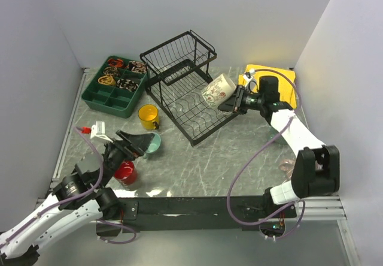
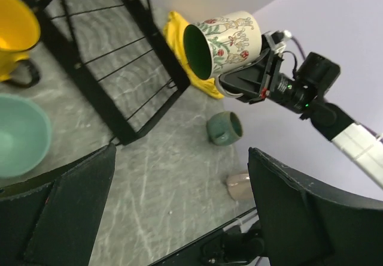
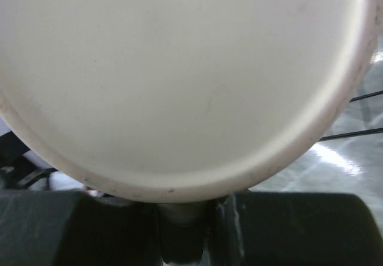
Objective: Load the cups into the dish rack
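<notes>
Right gripper (image 1: 232, 102) | clamps cream mug (image 1: 218, 90) | over dish rack (image 1: 179, 95) edge

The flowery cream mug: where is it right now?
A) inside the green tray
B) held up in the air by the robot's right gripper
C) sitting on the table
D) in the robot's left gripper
B: the right gripper is clamped on the cream mug, which hangs tilted in the air with its green inside showing in the left wrist view.

cream mug (image 1: 218, 90) w/ floral print, green inside, blk rack (image 2: 84, 79), yellow mug (image 1: 148, 116)
</notes>
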Robot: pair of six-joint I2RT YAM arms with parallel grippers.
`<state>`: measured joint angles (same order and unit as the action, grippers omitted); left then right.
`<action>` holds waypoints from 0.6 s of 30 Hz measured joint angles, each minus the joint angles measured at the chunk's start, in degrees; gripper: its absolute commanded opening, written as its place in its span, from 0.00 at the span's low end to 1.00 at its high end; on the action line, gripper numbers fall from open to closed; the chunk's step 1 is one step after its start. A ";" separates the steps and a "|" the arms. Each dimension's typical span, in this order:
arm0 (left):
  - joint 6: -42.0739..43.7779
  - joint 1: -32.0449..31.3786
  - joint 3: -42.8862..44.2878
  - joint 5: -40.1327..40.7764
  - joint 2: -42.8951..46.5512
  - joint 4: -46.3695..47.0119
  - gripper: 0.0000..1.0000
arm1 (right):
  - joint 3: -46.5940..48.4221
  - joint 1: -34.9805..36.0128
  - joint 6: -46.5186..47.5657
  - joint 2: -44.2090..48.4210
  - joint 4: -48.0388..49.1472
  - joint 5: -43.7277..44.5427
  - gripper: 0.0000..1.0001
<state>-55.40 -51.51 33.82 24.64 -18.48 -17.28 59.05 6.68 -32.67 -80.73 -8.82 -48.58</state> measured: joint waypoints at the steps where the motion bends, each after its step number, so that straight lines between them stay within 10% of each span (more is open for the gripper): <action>1: -0.94 0.00 -0.81 0.61 1.33 -2.14 0.96 | 0.81 0.63 1.90 -1.55 -1.09 1.81 0.00; 18: -4.81 0.00 -1.33 6.75 9.92 -14.34 0.96 | 14.47 10.75 17.81 -19.08 -1.68 26.38 0.00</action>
<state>-60.20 -51.51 32.49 31.40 -8.56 -31.62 73.52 17.43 -14.85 -99.81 -10.50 -22.20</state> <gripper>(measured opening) 0.967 0.251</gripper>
